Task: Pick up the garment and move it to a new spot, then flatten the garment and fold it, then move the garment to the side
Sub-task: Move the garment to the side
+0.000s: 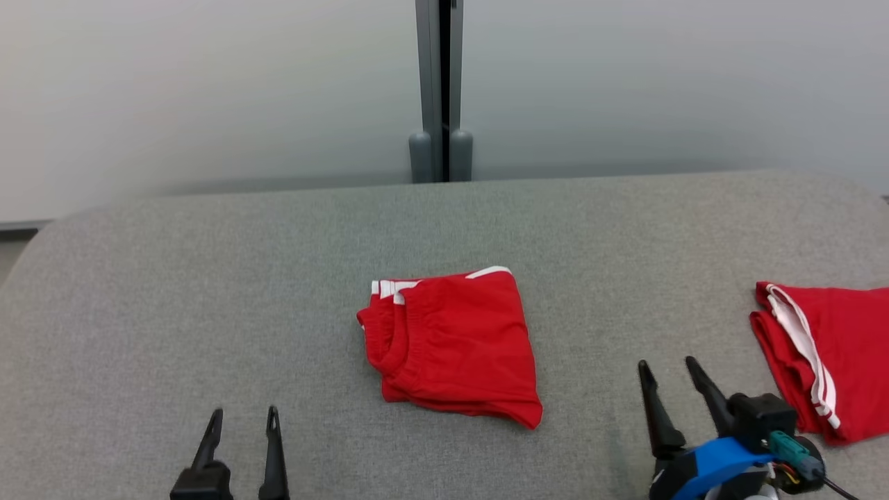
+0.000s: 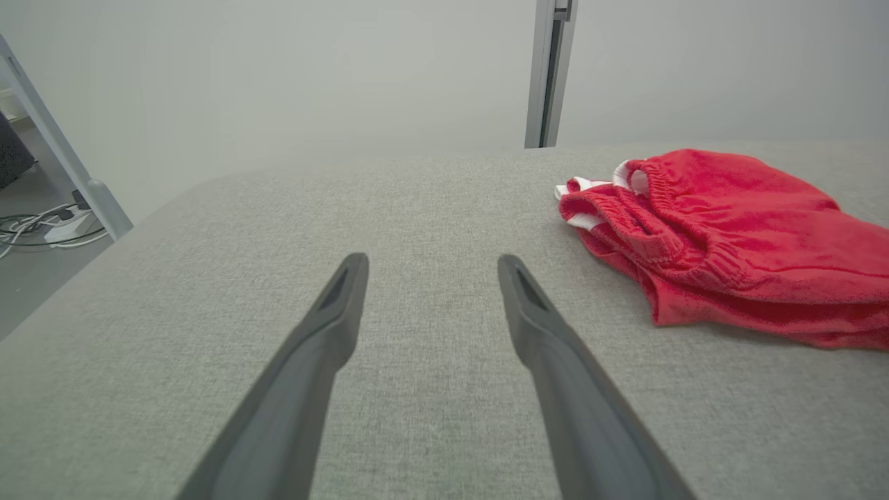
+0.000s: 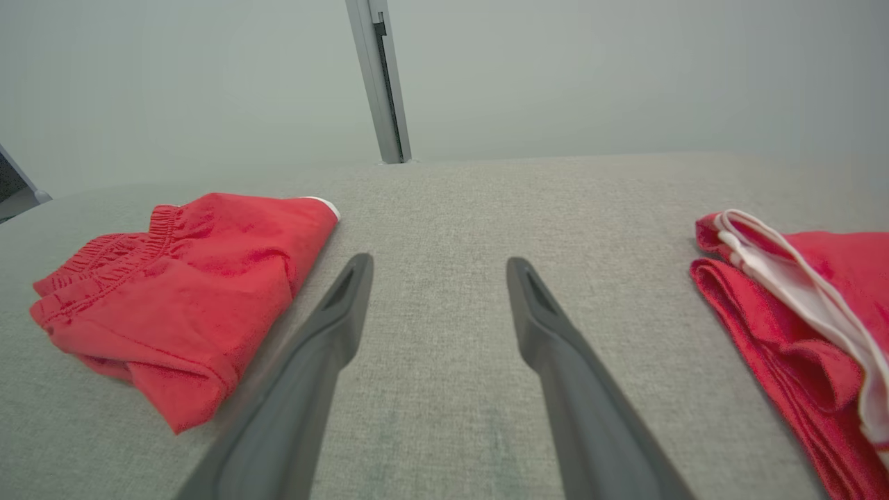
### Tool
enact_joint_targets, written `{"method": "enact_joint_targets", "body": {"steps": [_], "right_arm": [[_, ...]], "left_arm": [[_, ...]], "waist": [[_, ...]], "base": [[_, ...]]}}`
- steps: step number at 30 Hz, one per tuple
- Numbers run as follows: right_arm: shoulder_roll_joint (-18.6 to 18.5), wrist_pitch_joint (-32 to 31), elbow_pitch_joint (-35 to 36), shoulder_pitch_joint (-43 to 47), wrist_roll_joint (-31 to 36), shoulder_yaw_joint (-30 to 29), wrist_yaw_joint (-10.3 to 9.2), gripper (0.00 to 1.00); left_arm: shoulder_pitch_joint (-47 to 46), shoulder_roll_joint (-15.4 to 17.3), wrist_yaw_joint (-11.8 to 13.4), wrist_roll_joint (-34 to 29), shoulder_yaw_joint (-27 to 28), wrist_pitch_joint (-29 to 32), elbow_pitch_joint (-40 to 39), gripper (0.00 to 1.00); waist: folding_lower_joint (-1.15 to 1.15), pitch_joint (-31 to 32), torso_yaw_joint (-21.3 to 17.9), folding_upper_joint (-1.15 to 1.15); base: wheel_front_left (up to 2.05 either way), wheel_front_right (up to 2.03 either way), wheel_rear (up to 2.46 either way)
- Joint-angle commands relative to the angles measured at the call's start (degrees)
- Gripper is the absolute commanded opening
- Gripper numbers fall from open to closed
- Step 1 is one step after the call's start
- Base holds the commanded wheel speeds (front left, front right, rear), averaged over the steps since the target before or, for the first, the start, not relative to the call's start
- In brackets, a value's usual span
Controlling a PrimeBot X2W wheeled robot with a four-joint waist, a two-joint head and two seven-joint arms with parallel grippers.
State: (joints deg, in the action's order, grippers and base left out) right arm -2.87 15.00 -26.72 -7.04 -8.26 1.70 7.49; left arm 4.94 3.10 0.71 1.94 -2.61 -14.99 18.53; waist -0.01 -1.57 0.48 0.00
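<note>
Seemingly the folding is done: the red garment (image 1: 455, 344) lies in a compact folded bundle on the desk (image 1: 208, 278), ahead of and between the two grippers. The left gripper (image 1: 244, 411) and right gripper (image 1: 666, 361) both stand wide open, holding nothing. Moving it aside appears to remain; another red garment (image 1: 833, 347) lies just right of the right gripper.

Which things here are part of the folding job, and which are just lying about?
Job: folded red shorts mid-table; left claw, open; right claw, open; grey fabric table.
Lying about: striped red garment at the table's right edge, likely already set aside; partition post behind.
</note>
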Motion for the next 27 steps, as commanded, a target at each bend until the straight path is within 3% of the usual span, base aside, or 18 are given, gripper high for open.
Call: {"method": "enact_joint_targets", "body": {"steps": [1, 14, 22, 23, 24, 25, 27], "right_arm": [[-0.08, 0.23, -0.52, -1.09, -0.03, 0.63, 0.0, 1.0], [-0.1, 0.21, -13.36, -17.64, -4.81, 10.35, 0.0, 1.0], [-0.12, -0.77, -20.49, -25.04, -8.86, 16.42, 0.0, 1.0], [-0.12, -1.07, -21.35, -25.57, -9.41, 17.12, 0.0, 0.49], [-0.12, -1.06, -21.8, -26.03, -9.96, 17.81, 0.0, 0.35], [-0.11, -0.94, -22.21, -26.5, -10.17, 18.26, 0.0, 0.0], [-0.1, -0.59, -22.65, -27.15, -10.72, 19.08, 0.0, 0.0]], "left_arm": [[-2.01, 0.02, -0.17, -0.06, -0.15, -0.25, -0.55, 1.0], [-13.39, -0.14, -1.64, 0.15, -3.03, -0.25, -0.32, 1.0], [-20.33, -0.2, -1.65, 0.95, -4.56, -0.25, 0.75, 1.0], [-20.98, -0.18, -1.62, 0.99, -4.6, -0.25, 0.85, 1.0], [-21.53, -0.18, -1.55, 1.01, -4.59, -0.25, 0.94, 1.0], [-22.06, -0.2, -1.51, 1.05, -4.65, -0.25, 1.06, 1.0], [-23.01, -0.18, -1.66, 0.94, -4.68, -0.25, 0.96, 1.0]], "waist": [[0.01, -1.55, 0.98, 0.0], [0.01, -12.22, 5.82, 0.0], [0.01, -16.13, 6.17, 0.0], [0.01, -16.53, 6.06, 0.0], [0.01, -17.02, 5.93, 0.0], [0.01, -17.36, 5.84, 0.0], [0.01, -17.96, 5.58, 0.0]], "base": [[0.0, 0.0, 0.0], [0.0, 0.0, 0.0], [0.0, 0.0, 0.0], [0.0, 0.0, 0.0], [0.0, 0.0, 0.0], [0.0, 0.0, 0.0], [0.0, 0.0, 0.0]]}}
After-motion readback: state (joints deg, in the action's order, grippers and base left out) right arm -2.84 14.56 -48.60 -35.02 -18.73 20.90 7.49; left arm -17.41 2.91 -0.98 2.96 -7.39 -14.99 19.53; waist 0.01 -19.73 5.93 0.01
